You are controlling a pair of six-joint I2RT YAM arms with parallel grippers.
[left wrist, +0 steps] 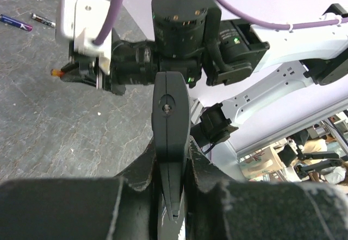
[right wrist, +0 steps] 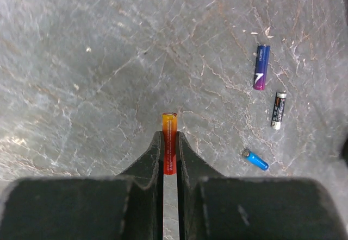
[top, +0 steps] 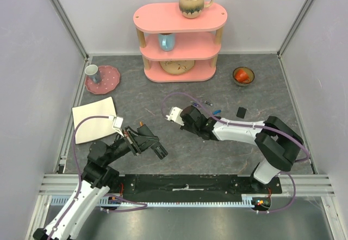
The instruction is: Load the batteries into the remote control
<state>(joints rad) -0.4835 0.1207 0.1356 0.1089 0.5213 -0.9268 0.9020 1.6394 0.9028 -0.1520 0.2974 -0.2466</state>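
Observation:
My left gripper is shut on the remote control, a slim black bar that sticks out past its fingers. From above, that gripper is left of centre and the remote control points toward the near right. My right gripper is shut on a red-orange battery, whose end pokes beyond the fingertips. That gripper hangs over mid-table. Three other batteries lie on the grey mat: purple, dark grey and blue.
A pink shelf with mugs stands at the back. A red plate with a cup is back left, and a bowl is back right. A white sheet lies at the left. A small black square piece lies beside the batteries.

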